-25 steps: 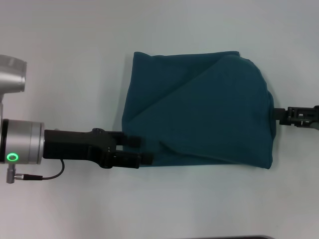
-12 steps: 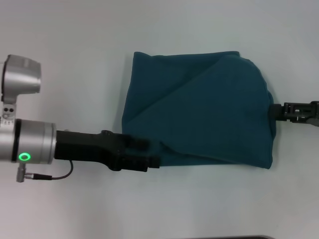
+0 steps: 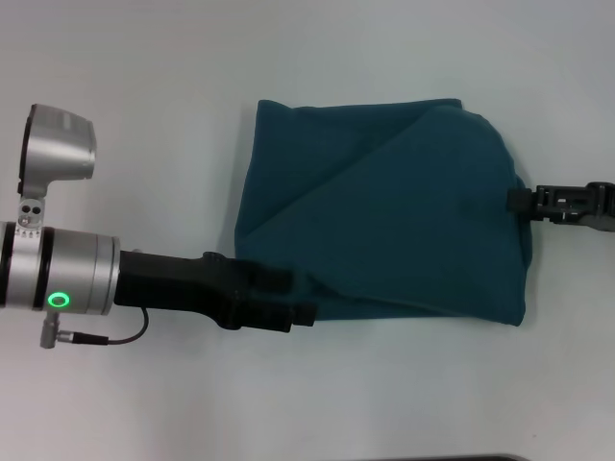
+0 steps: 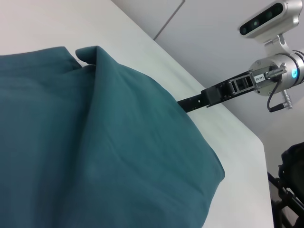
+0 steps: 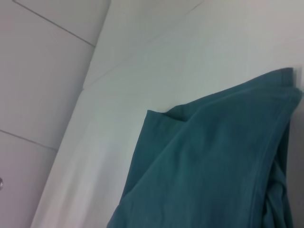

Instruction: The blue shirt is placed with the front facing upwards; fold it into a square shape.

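The shirt (image 3: pixel 384 216) lies mid-table (image 3: pixel 144 96), already folded into a rough, lumpy rectangle. The left gripper (image 3: pixel 298 303) sits at its near-left corner, its jaws open; the right gripper (image 3: pixel 519 202) touches the right edge, and I cannot tell its jaw state. Lift both sides evenly, keeping the cloth taut, so edges land aligned.
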Controlling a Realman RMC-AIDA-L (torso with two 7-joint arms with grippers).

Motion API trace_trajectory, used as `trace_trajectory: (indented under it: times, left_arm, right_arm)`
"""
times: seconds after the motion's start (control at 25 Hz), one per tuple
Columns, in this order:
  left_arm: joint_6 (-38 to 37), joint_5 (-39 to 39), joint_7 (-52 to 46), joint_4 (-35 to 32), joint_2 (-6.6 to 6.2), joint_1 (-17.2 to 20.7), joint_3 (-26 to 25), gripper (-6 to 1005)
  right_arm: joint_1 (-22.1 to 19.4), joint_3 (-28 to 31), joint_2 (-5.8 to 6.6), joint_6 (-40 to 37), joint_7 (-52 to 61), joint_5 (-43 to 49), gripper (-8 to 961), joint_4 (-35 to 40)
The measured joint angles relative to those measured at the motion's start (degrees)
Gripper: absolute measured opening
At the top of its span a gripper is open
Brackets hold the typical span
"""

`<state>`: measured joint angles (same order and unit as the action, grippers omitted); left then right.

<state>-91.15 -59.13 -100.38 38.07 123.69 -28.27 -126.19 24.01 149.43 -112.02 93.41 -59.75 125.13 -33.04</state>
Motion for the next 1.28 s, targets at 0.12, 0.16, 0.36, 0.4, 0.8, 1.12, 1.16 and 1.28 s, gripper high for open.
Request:
trace_trajectory:
  times: [0.12, 0.16, 0.36, 0.4, 0.8, 1.12, 1.16, 1.28]
  left_arm:
    - [0.25, 0.10, 0.02, -0.07, -0.02, 0.01, 0.00, 768]
    - [0.36, 0.12, 0.02, -0.16, -0.03, 0.03, -0.01, 768]
    - [0.77, 0.16, 0.02, -0.54, -0.01, -0.05, 0.07, 768]
    - [0.79, 0.16, 0.02, -0.54, 0.01, -0.06, 0.23, 768]
    - [0.67, 0.16, 0.02, -0.65, 0.05, -0.11, 0.68, 768]
    - [0.43, 0.16, 0.02, -0.64, 0.05, -0.23, 0.69, 767]
    - [0.37, 0.16, 0.02, -0.63, 0.05, -0.26, 0.69, 768]
    - [0.27, 0.16, -0.06, -0.59, 0.05, -0.40, 0.69, 768]
  right_arm:
    - [0.13, 0.01, -0.02, -0.54, 0.02, -0.03, 693, 0.00]
    - [0.19, 0.04, -0.03, -0.58, -0.01, -0.07, 693, 0.00]
    - [0.93, 0.13, -0.03, -0.74, -0.12, -0.10, 691, 0.00]
    - [1.10, 0.14, -0.03, -0.84, -0.14, -0.10, 691, 0.00]
    - [2.31, -0.14, -0.65, -2.92, -0.28, 0.26, 693, 0.09]
    - [2.48, 0.97, -0.41, -3.60, -0.28, -0.05, 684, -1.74]
    - [2.51, 1.35, -0.40, -3.66, -0.25, -0.06, 684, -2.19]
    - [2.94, 1.73, -0.42, -4.20, 0.06, -0.07, 684, -2.93]
